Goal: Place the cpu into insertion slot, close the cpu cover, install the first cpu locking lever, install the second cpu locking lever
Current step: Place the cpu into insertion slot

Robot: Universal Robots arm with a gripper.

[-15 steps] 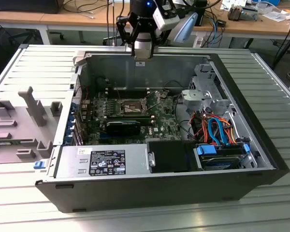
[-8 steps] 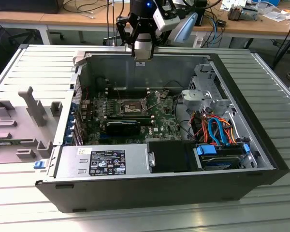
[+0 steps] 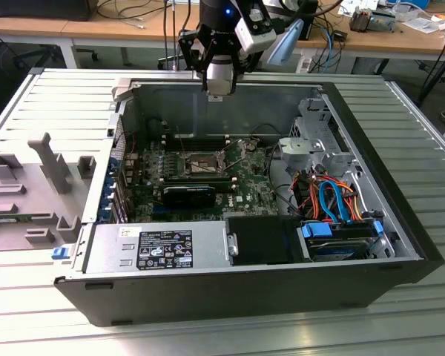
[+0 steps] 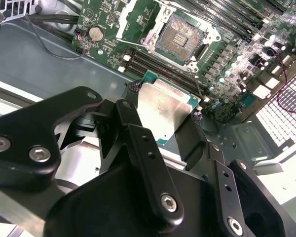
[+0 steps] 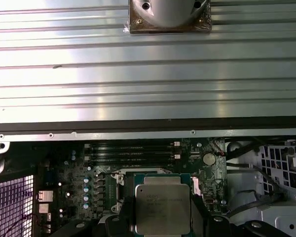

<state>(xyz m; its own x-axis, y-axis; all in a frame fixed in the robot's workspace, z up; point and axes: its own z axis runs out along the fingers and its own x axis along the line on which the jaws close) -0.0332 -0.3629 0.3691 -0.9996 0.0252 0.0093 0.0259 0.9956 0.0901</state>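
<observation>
My gripper [image 3: 219, 83] hangs above the open computer case's rear wall, shut on the cpu [image 4: 164, 109], a thin silvery square on a green edge. Both wrist views show the chip held between two black fingers [image 4: 133, 88], and it also faces the first wrist view [image 5: 163, 207]. The insertion slot [image 3: 200, 165] lies uncovered on the green board below and in front of the gripper, its dark pin field and silvery rim [image 4: 185, 35] exposed. Part of its rim [image 5: 119, 178] shows beside the held chip. Thin levers [image 3: 239, 150] seem to stand up at the slot's side. I cannot make out the cpu cover.
A long black card [image 3: 189, 194] lies just in front of the slot, and narrow memory slots [image 4: 153, 64] run beside it. The power supply [image 3: 163, 248] and a drive bay with coloured cables [image 3: 341, 215] line the case front. A grey fixture [image 3: 44, 185] sits on the ribbed table.
</observation>
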